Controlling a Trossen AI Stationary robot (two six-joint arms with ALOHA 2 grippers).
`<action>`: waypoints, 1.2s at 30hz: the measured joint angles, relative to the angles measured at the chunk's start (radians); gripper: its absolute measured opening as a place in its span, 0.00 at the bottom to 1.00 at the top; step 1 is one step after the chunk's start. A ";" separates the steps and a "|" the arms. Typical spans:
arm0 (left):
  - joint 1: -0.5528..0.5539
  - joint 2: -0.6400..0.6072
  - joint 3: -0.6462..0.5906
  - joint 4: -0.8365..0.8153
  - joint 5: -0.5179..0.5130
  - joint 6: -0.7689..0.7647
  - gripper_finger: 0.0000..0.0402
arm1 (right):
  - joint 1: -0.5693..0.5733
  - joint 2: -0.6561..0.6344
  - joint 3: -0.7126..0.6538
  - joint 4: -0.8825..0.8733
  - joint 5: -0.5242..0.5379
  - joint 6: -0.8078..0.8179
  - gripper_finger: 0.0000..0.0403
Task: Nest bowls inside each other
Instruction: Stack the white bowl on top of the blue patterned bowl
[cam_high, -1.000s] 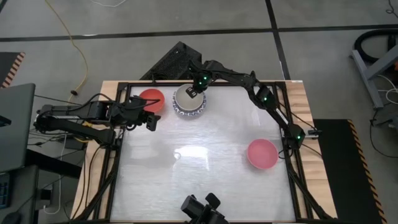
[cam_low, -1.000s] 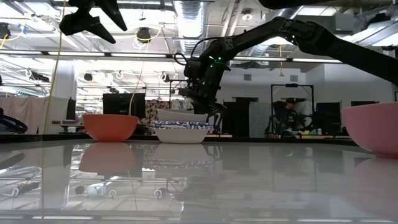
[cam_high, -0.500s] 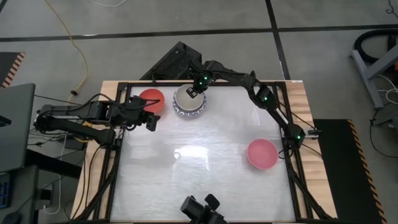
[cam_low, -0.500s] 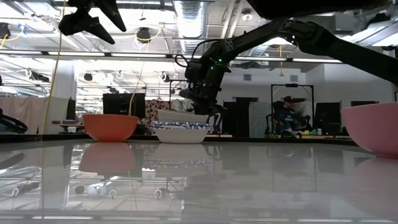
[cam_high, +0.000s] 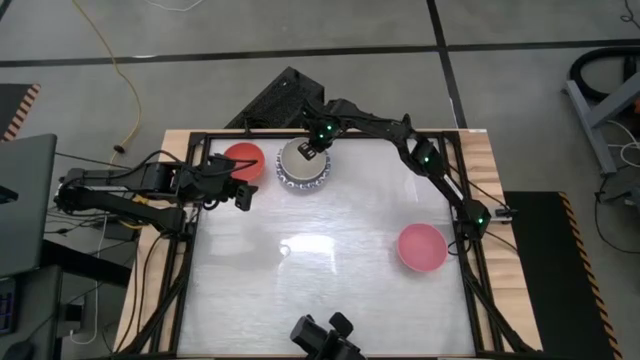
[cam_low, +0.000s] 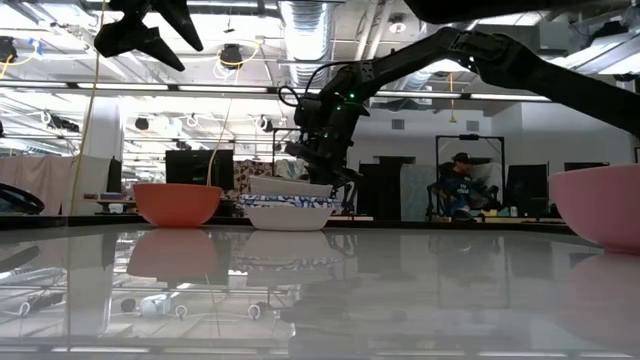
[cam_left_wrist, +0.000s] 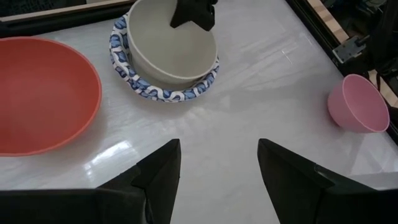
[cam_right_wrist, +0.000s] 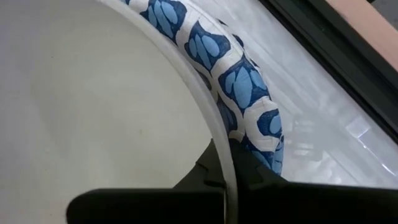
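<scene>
- We find the right claw (cam_high: 316, 142) at the far side of the surface (cam_high: 330, 260), its fingers pinched together on the rim of the cream bowl (cam_high: 300, 158).
- The right wrist view confirms this: one finger lies inside the cream wall and one outside, with the rim between them.
- The cream bowl sits inside the stack of blue-patterned bowls (cam_left_wrist: 163, 93), which stands on the surface; from the low view it sits slightly tilted, its rim above the patterned rims.
- We cannot tell how many patterned bowls make up the stack.
- The red bowl (cam_high: 243, 158) stands upright just beside the stack, towards the left arm, and apart from it.
- The pink bowl (cam_high: 421, 247) stands alone and upright near the right edge of the surface, well apart from the others.
- The left claw (cam_left_wrist: 217, 168) hangs above the surface near the red bowl, its fingers spread apart and holding nothing.
- A person (cam_low: 461, 188) sits in the room beyond the surface, seen in the low view.
</scene>
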 joint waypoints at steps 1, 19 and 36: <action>0.000 0.000 0.000 0.000 0.000 0.000 0.51 | 0.000 0.000 0.000 -0.004 0.000 0.000 0.03; 0.000 0.000 0.000 0.000 0.001 0.000 0.51 | 0.000 0.002 -0.002 0.000 -0.004 -0.012 0.27; 0.000 0.000 0.000 -0.001 0.001 0.000 0.51 | 0.000 -0.009 0.021 -0.023 -0.033 -0.036 0.51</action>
